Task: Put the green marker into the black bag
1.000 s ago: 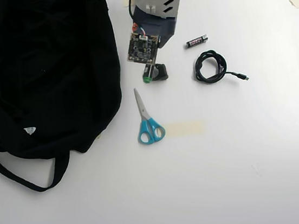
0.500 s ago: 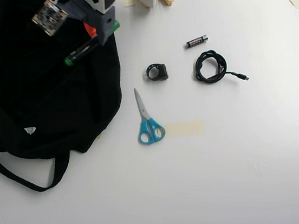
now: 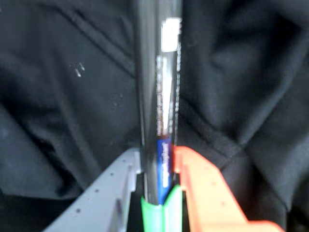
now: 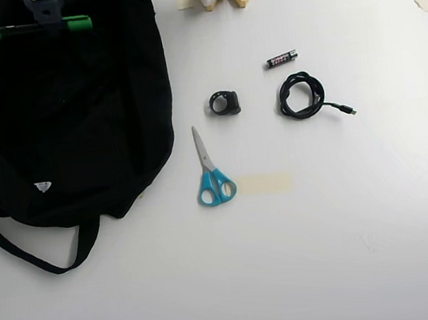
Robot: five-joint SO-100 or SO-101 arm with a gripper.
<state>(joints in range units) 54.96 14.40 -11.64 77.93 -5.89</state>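
The green marker [image 4: 42, 27] lay crosswise over the top of the black bag [image 4: 69, 123], and the claw [image 3: 159, 166] pinched it near its green end — grey finger on the left, orange finger on the right in the wrist view. That view showed the barrel running up over dark folds of fabric; the overhead view alone showed both green ends and the bag's white label. To the right on the white counter [image 4: 347, 229] lay blue-handled scissors [image 4: 212, 172], a small black ring [image 4: 225, 102], a battery [image 4: 281, 59] and a coiled cable [image 4: 304, 95] — all well apart from the bag.
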